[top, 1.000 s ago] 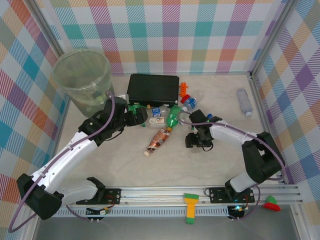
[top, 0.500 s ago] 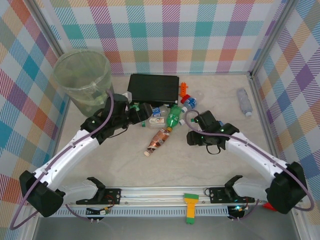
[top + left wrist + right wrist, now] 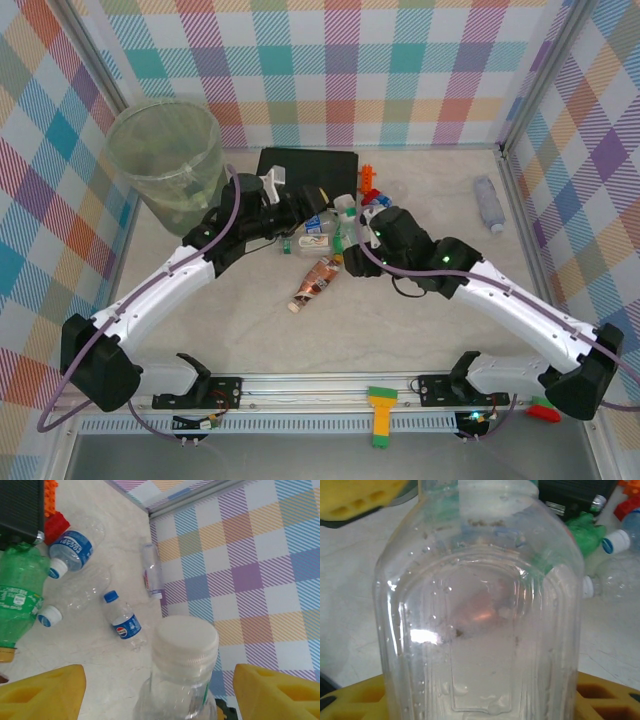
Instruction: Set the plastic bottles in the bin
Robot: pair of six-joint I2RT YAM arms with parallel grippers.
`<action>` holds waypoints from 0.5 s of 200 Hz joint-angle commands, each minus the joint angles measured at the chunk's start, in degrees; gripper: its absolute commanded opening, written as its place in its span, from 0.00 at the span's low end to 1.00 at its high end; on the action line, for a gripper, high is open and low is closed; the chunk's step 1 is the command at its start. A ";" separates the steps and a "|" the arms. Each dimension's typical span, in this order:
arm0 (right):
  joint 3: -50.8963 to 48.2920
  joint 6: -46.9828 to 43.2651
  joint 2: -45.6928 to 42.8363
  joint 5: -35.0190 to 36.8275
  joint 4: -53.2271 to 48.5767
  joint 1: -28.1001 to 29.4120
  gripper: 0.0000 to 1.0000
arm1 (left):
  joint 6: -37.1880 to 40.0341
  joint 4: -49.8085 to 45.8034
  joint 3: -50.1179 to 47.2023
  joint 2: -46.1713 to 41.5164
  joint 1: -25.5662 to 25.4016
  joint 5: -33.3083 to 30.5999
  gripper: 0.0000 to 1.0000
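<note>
Right, top view first.
Left arm: stretched long from the near-left corner, with the left gripper (image 3: 303, 208) out over the clutter by the black case (image 3: 305, 165).
Bin: the bin (image 3: 165, 150) stands behind and to the left of that gripper, near but apart.
Right arm: stretched across from the near-right corner, with the right gripper (image 3: 353, 238) close beside the left one.
Loose bottles: a brown-labelled bottle (image 3: 315, 280) lies on the table (image 3: 400, 330) just nearer than both grippers. A lone clear bottle (image 3: 487, 203) sits well off to the right gripper's right.

Now the left wrist.
Grip: a slim clear bottle (image 3: 182, 675), white cap pointing up towards the camera, sits between the yellow pads (image 3: 45, 692). Any contact is cut off by the frame edge, but the bottle hangs clear of the table, held up by the right gripper, with the left still open around it.
Beyond the fingertips: a green bottle (image 3: 17, 600), a blue-labelled bottle (image 3: 72, 547) and a small blue-capped bottle (image 3: 124, 625) lie on the table to the left.

Over to the right wrist.
Grip: a wide clear bottle (image 3: 480, 620) is squeezed between the yellow fingers (image 3: 362, 497), one on the left and one on the right.
Beyond: the green bottle lies past its right shoulder.
</note>
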 commanded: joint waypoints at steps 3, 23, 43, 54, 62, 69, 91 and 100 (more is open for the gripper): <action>3.22 -2.08 1.51 0.99 1.23 1.74 0.57 | -0.38 2.56 0.04 0.84 -0.47 2.24 0.76; 3.84 -2.39 2.50 0.50 1.73 2.34 0.57 | 0.20 2.83 0.20 1.30 -0.47 2.58 0.74; 4.19 -2.55 2.91 -0.18 2.18 2.59 0.57 | 0.92 2.20 0.57 1.94 -0.47 3.36 0.69; 4.44 -2.82 3.13 -0.41 2.37 2.74 0.57 | 1.29 2.08 0.71 2.21 -0.47 3.89 0.64; 4.63 -3.14 3.25 -0.56 2.41 2.78 0.57 | 1.47 2.13 0.75 2.30 -0.47 4.00 0.60; 4.81 -3.34 3.49 -0.54 2.28 2.79 0.57 | 1.63 2.13 0.77 2.25 -0.47 3.99 0.57; 4.84 -3.32 3.89 -0.50 2.19 2.79 0.58 | 1.99 2.26 1.26 2.23 -0.47 4.47 0.51; 4.79 -3.16 3.94 -0.59 2.46 2.79 0.58 | 2.08 2.37 1.51 2.37 -0.47 4.69 0.44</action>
